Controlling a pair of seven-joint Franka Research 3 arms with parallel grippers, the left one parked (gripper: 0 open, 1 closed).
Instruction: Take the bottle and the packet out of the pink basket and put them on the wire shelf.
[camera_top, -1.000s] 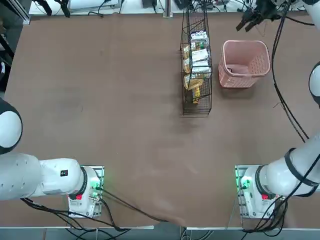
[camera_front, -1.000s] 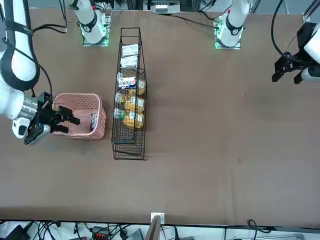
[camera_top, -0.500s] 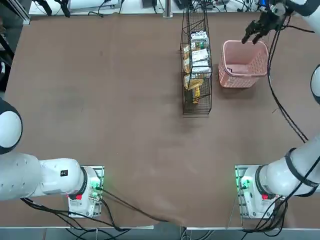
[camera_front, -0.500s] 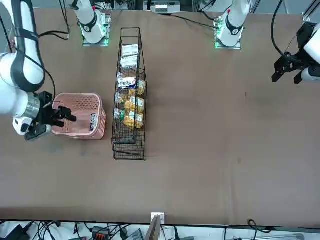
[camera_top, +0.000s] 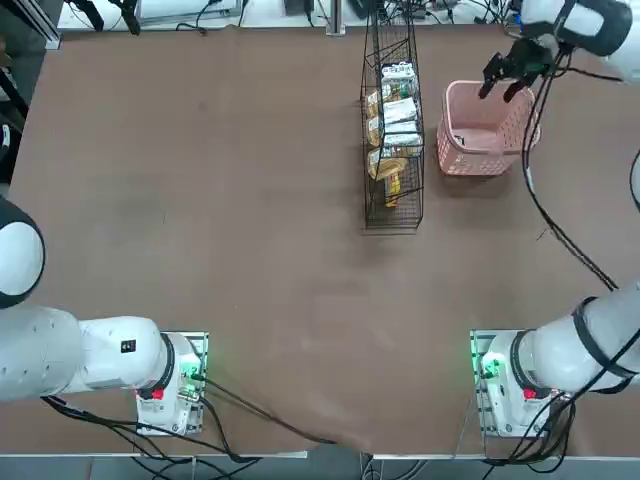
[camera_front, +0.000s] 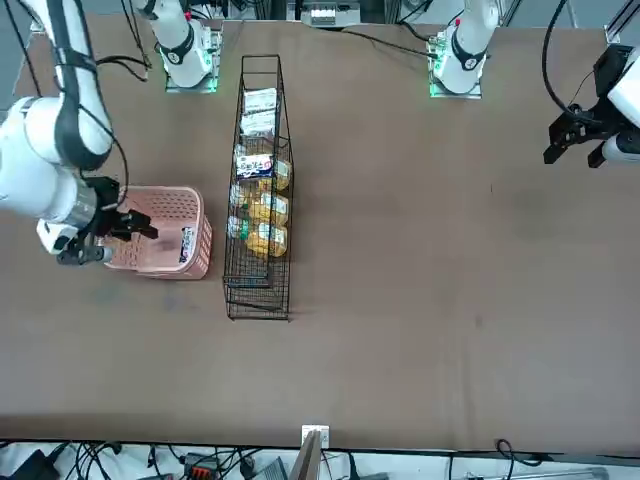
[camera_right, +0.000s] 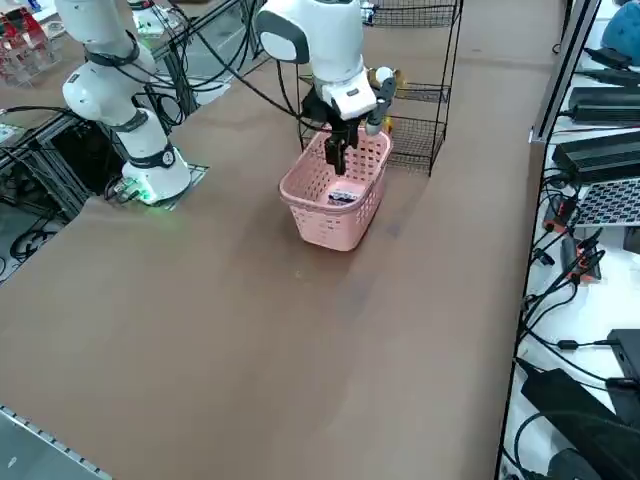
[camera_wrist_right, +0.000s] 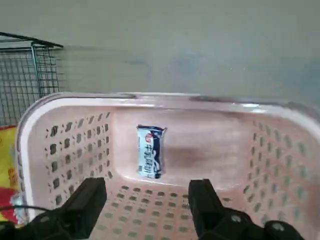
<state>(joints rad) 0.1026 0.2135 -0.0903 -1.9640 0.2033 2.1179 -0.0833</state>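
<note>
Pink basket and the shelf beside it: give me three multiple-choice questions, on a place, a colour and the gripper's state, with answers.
1. Where is the small packet?
A) On the bare table
B) Inside the basket
C) Under the shelf

2. What colour is the wire shelf?
A) Black
B) Red
C) White

3. How is the right gripper?
A) Shut on a packet
B) Shut and empty
C) Open and empty

Answers:
1 B: the packet lies within the walls of the pink basket.
2 A: the wire shelf has dark wires.
3 C: the right gripper has its fingers spread with nothing between them.
</note>
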